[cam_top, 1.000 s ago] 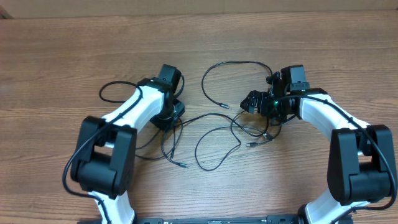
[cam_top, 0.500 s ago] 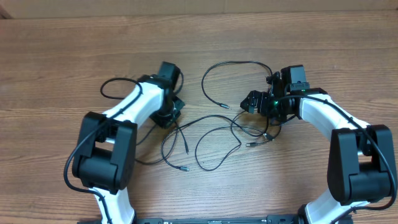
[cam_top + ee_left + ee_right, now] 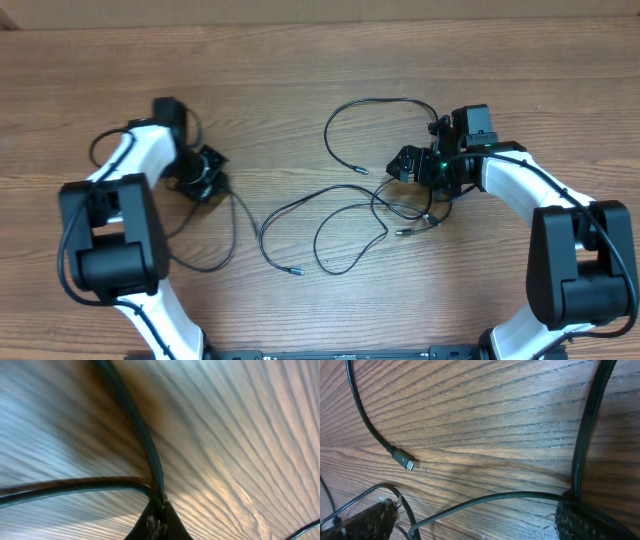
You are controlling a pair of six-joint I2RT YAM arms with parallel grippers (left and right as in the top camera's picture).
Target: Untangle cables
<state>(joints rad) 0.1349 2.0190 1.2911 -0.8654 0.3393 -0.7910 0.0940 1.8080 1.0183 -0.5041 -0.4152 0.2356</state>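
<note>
Several thin black cables [image 3: 350, 210] lie tangled at the table's centre. One loops up to the back [image 3: 380, 100] and ends in a plug [image 3: 362, 171]. That silver-tipped plug also shows in the right wrist view [image 3: 409, 464]. Other plug ends lie at the front [image 3: 297, 269] and centre right [image 3: 400, 232]. My left gripper [image 3: 205, 172] is far left, shut on one cable [image 3: 145, 445] that trails to the front left of the table [image 3: 232, 235]; the pinch shows in the left wrist view [image 3: 157, 512]. My right gripper [image 3: 412, 165] is open over the tangle's right side, with a cable [image 3: 485, 500] running between its fingers [image 3: 480, 520].
The wooden table [image 3: 320, 60] stretches bare at the back. Thicker black wires run along both white arms [image 3: 520, 190]. The left arm [image 3: 130, 165] bends over the table's left part.
My left arm has swung far to the left with its cable, drawing it away from the central tangle. The right arm has not moved.
</note>
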